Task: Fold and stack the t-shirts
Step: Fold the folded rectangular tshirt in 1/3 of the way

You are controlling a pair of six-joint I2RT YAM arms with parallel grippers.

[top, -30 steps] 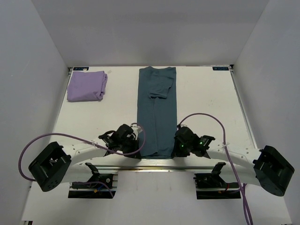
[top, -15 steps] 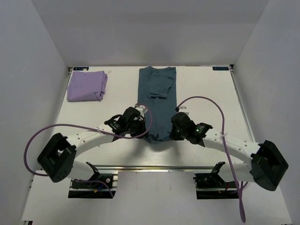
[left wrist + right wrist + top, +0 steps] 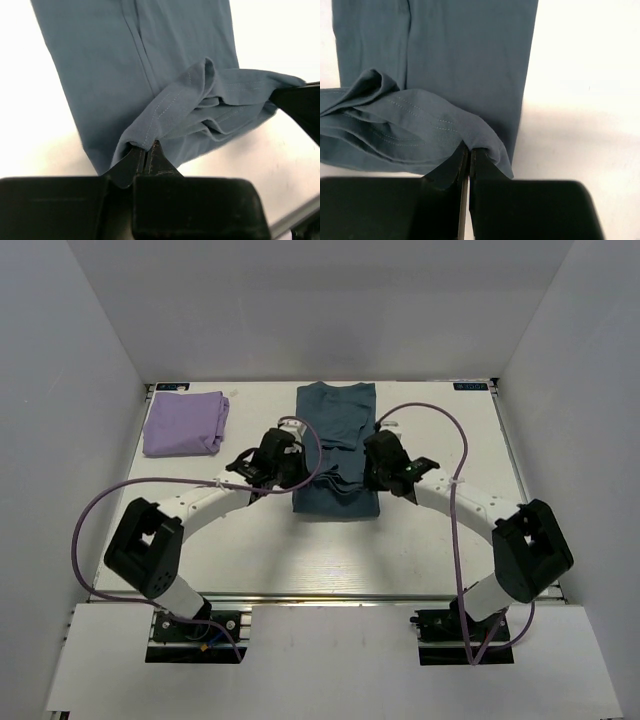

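I see the blue tee [image 3: 335, 415] lying lengthwise in the middle of the table [image 3: 440, 550], its far end at the back edge. It is folded into a narrow strip. My left gripper [image 3: 148, 151] is pinched tight on the left corner of the hem. In the left wrist view the fingers meet with only a fold of stitched cloth between them. My right gripper [image 3: 469, 150] is clamped the same way on the right corner. Both hold the hem raised over the middle of the shirt, and the cloth between them sags in loose folds. Underneath, the lower part of the tee is doubled over, and that fold forms its near edge on the table. The grippers sit on either side of the strip, about level with each other. The purple tee [image 3: 183, 423] lies folded in the far left corner, well apart from the blue one.
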